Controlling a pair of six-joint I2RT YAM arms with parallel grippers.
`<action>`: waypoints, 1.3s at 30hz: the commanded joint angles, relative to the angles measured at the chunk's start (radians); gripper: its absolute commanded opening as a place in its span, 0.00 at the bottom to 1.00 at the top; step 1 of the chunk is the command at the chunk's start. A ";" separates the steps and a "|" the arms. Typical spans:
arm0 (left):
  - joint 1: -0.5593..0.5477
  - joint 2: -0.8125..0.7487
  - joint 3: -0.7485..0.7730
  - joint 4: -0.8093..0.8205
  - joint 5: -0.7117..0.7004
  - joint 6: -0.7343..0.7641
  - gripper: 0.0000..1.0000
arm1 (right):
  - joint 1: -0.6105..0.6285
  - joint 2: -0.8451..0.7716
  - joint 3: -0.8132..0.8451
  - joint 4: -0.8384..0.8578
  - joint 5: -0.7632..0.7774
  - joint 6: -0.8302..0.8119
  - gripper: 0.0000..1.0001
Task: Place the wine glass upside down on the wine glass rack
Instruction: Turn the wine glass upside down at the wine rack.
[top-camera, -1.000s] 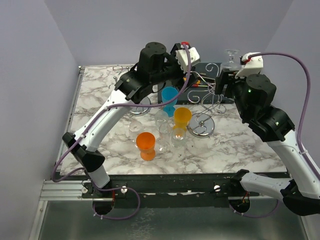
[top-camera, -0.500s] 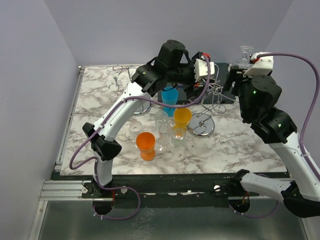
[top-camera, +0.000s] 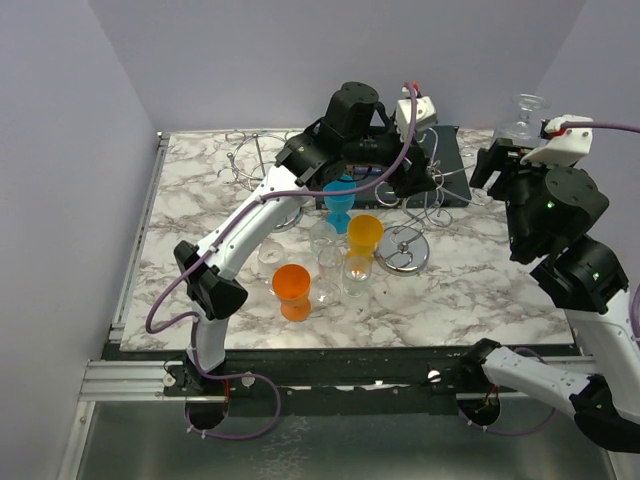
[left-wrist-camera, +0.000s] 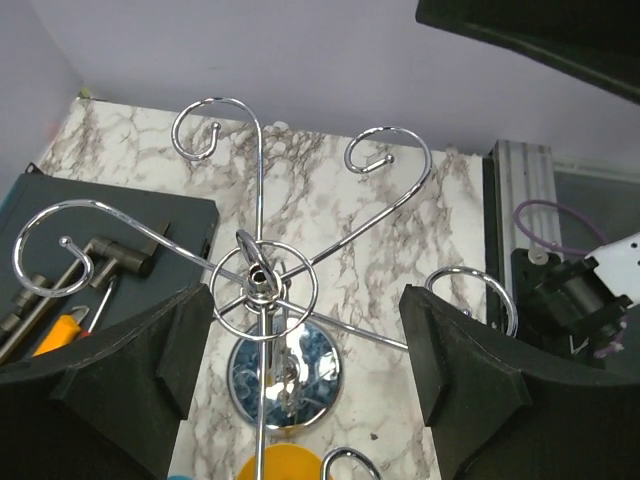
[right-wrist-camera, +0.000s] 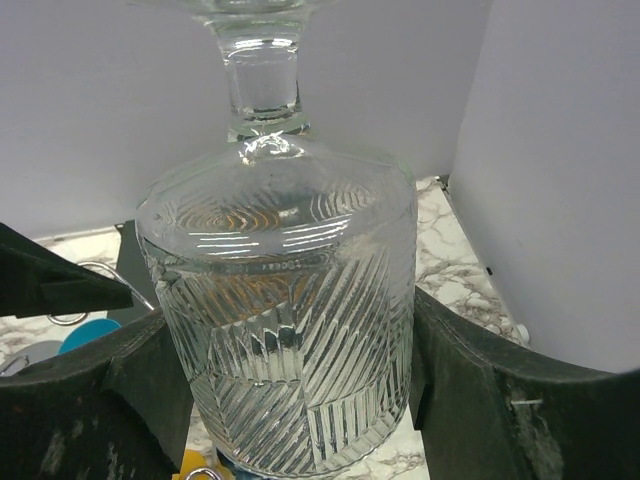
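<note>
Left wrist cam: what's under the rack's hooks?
Its chrome base on the marble table, the rim of a yellow cup at the bottom edge, a dark tool tray beneath the left hook. The fingers cover both lower corners.

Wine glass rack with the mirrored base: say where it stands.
In the top external view the wine glass rack stands right of centre, right of the yellow cup and in front of the dark tray, beneath the left tool.
</note>
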 joint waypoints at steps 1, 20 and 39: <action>-0.013 0.033 0.001 0.066 -0.003 -0.116 0.83 | -0.002 -0.020 0.031 -0.015 0.006 0.022 0.00; -0.021 0.155 0.103 0.083 -0.088 -0.123 0.36 | -0.002 -0.117 -0.048 0.009 -0.131 0.054 0.00; -0.026 0.026 -0.119 0.416 -0.170 -0.062 0.00 | -0.003 -0.180 -0.178 0.074 -0.215 0.039 0.00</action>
